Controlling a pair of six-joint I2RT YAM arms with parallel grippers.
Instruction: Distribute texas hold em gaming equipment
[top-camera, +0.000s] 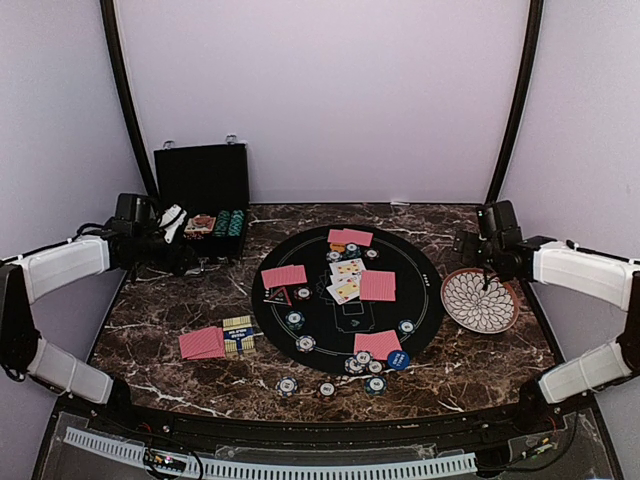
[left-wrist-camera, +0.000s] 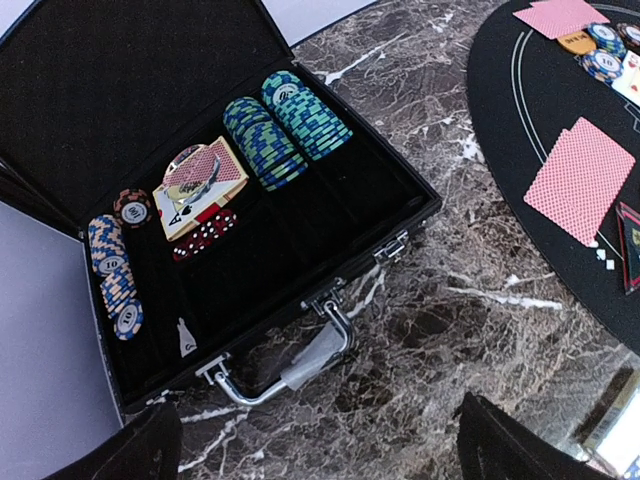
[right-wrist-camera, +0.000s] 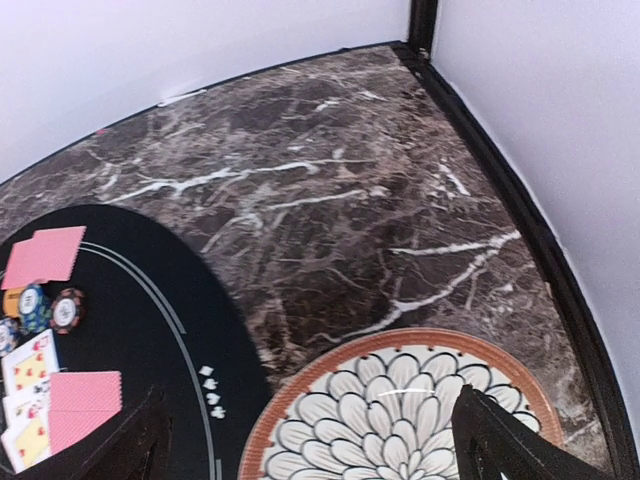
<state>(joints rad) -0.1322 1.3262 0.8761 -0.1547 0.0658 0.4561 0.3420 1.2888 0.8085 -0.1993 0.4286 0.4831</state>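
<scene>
Red-backed playing cards (top-camera: 284, 276) lie in pairs around a round black mat (top-camera: 345, 312), with face-up cards (top-camera: 347, 280) near its middle. Poker chips (top-camera: 305, 343) sit on the mat and along its near edge (top-camera: 327, 389), beside a blue button disc (top-camera: 398, 360). More red-backed cards (top-camera: 202, 343) lie to the left of the mat. My left gripper (left-wrist-camera: 320, 450) is open over bare marble in front of the case's handle (left-wrist-camera: 285, 365), holding nothing. My right gripper (right-wrist-camera: 320, 448) hangs open and empty above the plate (right-wrist-camera: 400, 400).
The open black case (left-wrist-camera: 400, 215) at the back left holds teal chip stacks (left-wrist-camera: 285, 125), blue-white chips (left-wrist-camera: 112, 275), cards (left-wrist-camera: 200, 185) and red dice (left-wrist-camera: 205, 232). A yellow-and-blue card box (top-camera: 238, 335) stands left of the mat. The petal-patterned plate (top-camera: 480, 300) sits right of it.
</scene>
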